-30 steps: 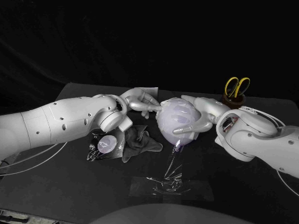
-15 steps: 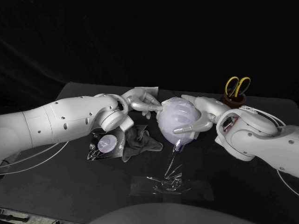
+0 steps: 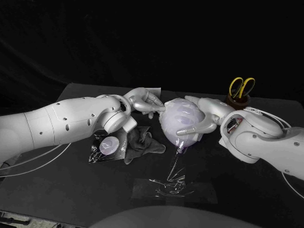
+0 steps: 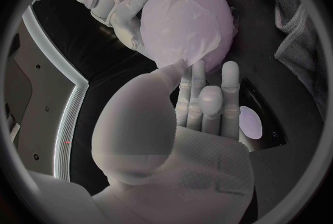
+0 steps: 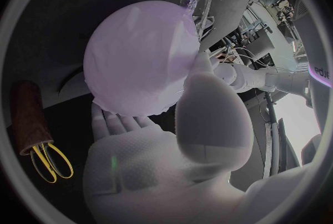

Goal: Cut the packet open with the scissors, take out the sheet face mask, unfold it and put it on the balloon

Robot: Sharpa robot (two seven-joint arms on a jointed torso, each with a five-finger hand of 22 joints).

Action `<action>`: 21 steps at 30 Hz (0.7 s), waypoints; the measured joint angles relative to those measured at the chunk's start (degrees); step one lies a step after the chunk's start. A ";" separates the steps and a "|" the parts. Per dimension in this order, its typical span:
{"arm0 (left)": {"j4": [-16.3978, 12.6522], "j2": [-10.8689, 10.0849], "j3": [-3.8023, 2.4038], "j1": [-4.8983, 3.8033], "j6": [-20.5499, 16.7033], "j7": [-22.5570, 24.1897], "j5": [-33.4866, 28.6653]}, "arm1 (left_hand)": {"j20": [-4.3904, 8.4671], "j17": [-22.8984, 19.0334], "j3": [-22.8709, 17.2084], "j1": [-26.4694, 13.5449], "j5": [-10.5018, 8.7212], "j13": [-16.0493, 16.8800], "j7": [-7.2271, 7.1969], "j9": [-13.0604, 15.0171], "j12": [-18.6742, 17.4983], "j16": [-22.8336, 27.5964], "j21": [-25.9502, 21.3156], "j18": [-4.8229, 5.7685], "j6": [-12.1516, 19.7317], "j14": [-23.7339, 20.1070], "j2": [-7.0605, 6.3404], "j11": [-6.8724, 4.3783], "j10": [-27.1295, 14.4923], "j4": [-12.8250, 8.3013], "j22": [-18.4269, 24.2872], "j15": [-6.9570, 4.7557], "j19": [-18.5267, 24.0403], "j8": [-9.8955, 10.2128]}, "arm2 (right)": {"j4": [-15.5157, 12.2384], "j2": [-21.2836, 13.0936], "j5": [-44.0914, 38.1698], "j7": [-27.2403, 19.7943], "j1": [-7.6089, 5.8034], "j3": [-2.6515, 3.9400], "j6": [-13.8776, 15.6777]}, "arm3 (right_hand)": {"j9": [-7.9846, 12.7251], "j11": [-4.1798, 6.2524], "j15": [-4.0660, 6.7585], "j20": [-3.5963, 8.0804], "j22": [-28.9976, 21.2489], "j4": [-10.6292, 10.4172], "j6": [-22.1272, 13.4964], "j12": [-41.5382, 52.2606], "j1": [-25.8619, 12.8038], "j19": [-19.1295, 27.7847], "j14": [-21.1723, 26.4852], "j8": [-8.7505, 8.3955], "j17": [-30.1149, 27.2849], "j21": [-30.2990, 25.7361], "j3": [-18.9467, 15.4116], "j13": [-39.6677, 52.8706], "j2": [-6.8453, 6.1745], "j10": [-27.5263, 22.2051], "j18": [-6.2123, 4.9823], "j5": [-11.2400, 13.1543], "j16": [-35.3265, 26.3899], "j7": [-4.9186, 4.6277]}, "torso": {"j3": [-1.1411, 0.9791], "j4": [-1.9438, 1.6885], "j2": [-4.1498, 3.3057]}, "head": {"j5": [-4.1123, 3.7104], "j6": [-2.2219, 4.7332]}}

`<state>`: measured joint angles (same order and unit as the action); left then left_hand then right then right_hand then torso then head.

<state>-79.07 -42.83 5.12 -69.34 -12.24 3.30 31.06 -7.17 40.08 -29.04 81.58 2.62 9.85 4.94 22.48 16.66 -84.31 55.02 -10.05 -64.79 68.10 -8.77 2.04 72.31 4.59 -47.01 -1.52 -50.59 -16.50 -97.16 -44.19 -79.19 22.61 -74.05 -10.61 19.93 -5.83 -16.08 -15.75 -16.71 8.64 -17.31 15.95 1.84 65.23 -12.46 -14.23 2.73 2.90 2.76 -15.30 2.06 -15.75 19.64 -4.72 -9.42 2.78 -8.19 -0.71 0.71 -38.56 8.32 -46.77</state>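
Note:
The pale lilac balloon (image 3: 181, 121) stands on a thin clear stick above the table, with the white sheet face mask (image 4: 182, 26) draped over it. My right hand (image 3: 201, 119) cups the balloon from its right side, thumb and fingers wrapped round it (image 5: 139, 57). From the left, my left hand (image 3: 144, 100) reaches the balloon's upper side; its thumb and fingers (image 4: 208, 101) pinch the mask's edge. The yellow-handled scissors (image 3: 242, 88) stand in a brown holder (image 3: 237, 101) at the back right. The cut packet (image 3: 105, 145) lies under my left forearm.
A crumpled grey cloth (image 3: 142, 142) lies beside the packet, left of the balloon. A clear plastic stand (image 3: 169, 184) sits on the table in front, at the foot of the balloon's stick. The scissors (image 5: 52, 160) and holder (image 5: 29, 115) sit close behind my right hand.
My left hand has stayed at the balloon's upper left side, and the mask there looks more wrinkled. The right hand keeps its hold.

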 measured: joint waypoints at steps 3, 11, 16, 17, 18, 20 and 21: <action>0.00 -0.14 0.00 0.01 -0.45 0.13 -0.17 | 0.20 0.24 -0.17 0.00 -0.02 0.00 0.00 0.00 -0.01 0.00 0.14 0.00 0.00 0.20 0.00 0.08 0.53 0.16 -0.15 -0.02 -0.20 -0.11 | 0.00 -0.01 0.00 0.00 0.00 0.00 0.00 | -0.01 0.00 0.00 0.00 0.00 0.00 0.00 0.00 0.00 0.00 0.00 0.00 0.00 0.00 0.00 0.00 0.00 0.00 0.00 0.00 0.00 0.00 | 0.01 -0.01 0.00 | 0.00 0.02; -0.05 -0.74 0.00 0.03 -1.30 0.20 -0.49 | 0.21 0.70 -0.87 0.23 0.10 0.20 -0.01 0.00 -0.01 0.00 0.79 0.02 0.00 0.65 -0.23 0.08 0.94 0.86 -0.71 -0.02 -0.20 -0.12 | -0.02 -0.01 0.00 0.00 0.00 0.00 -0.01 | -0.05 0.00 0.00 0.00 0.00 0.00 0.00 -0.01 0.00 0.00 0.00 0.00 0.00 0.00 0.00 -0.01 0.00 0.00 0.00 0.00 0.00 0.00 | 0.06 -0.02 0.00 | -0.10 0.14; -0.11 -1.19 0.00 0.04 -1.51 -0.12 -0.52 | 0.47 1.03 -1.75 -0.25 0.11 0.52 -0.01 0.00 -0.01 0.00 1.68 0.12 0.01 0.68 -0.70 0.08 0.94 1.74 -1.36 -0.03 -0.34 -0.79 | -0.02 -0.02 0.00 -0.01 0.00 0.00 -0.01 | -0.05 0.00 0.00 0.00 0.00 0.00 0.00 -0.02 0.00 0.00 0.00 0.00 0.00 0.00 0.00 -0.01 0.00 0.00 0.00 0.00 0.00 0.00 | 0.09 -0.03 0.00 | -0.09 0.14; -0.14 -1.31 0.00 0.04 -1.50 -0.32 -0.51 | 0.63 1.02 -3.38 -0.56 0.11 0.59 -0.01 0.00 -0.01 0.00 1.68 0.16 0.01 0.71 -1.01 0.08 0.95 0.40 -1.46 -0.05 -0.19 -0.80 | -0.01 -0.02 0.00 -0.01 0.00 0.00 -0.01 | -0.05 0.00 0.00 0.00 0.00 0.00 0.00 -0.02 0.00 0.00 0.00 0.00 0.00 0.00 0.00 -0.01 0.00 0.00 0.00 0.00 0.00 0.00 | 0.09 -0.03 0.00 | -0.09 0.14; -0.16 -1.38 0.00 0.04 -1.48 -0.49 -0.49 | 0.63 1.01 -4.03 -0.70 0.11 0.61 -0.01 0.00 -0.01 0.00 1.69 0.19 0.01 0.75 -1.15 0.08 0.95 -0.24 -1.52 -0.02 -0.19 -0.80 | -0.01 -0.02 0.00 -0.02 0.00 0.00 -0.01 | -0.04 0.00 0.00 0.00 0.00 0.00 0.00 -0.02 0.00 0.00 0.00 0.00 0.00 0.00 0.00 -0.01 0.00 0.00 0.00 0.00 0.00 0.00 | 0.09 -0.04 0.00 | -0.08 0.14; -0.22 -1.52 0.00 0.05 -1.36 -0.95 -0.40 | 0.63 0.99 -4.22 -0.77 0.11 0.70 -0.01 0.00 -0.01 0.00 1.98 0.23 0.01 0.79 -1.22 0.00 1.02 -0.05 -1.70 0.02 -0.18 -0.80 | -0.01 -0.01 0.00 -0.02 0.00 0.00 -0.01 | -0.04 0.00 0.00 0.00 0.00 0.00 0.00 -0.02 0.00 0.00 0.00 0.00 0.00 0.00 0.00 -0.01 0.00 0.00 0.00 0.00 0.00 0.00 | 0.09 -0.05 0.00 | -0.07 0.14; -0.26 -1.59 0.00 0.06 -1.23 -1.31 -0.33 | 0.63 0.99 -4.26 -0.77 0.11 0.70 -0.01 0.00 -0.01 0.00 1.98 0.24 0.01 0.80 -1.22 0.00 1.03 0.00 -1.70 0.02 -0.18 -0.80 | -0.01 0.00 0.00 -0.03 0.00 0.00 -0.01 | -0.04 0.00 0.00 0.00 0.00 0.00 0.00 -0.02 0.00 0.00 0.00 0.00 0.00 0.00 0.00 -0.01 0.00 0.00 0.00 0.00 0.00 0.00 | 0.09 -0.05 0.00 | -0.07 0.14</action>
<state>-79.33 -44.42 5.12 -69.29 -13.47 1.99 30.73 -6.54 41.07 -33.30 80.80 2.73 10.55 4.92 22.48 16.64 -84.31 57.00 -9.81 -64.77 68.90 -9.99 2.04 73.34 4.58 -48.72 -1.50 -50.78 -17.29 -97.17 -44.19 -79.19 22.58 -74.05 -10.61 19.92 -5.87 -16.08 -15.75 -16.71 8.64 -17.31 15.95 1.82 65.22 -12.46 -14.23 2.73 2.90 2.76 -15.30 2.05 -15.75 19.64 -4.72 -9.42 2.78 -8.18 -0.62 0.66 -38.56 8.26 -46.63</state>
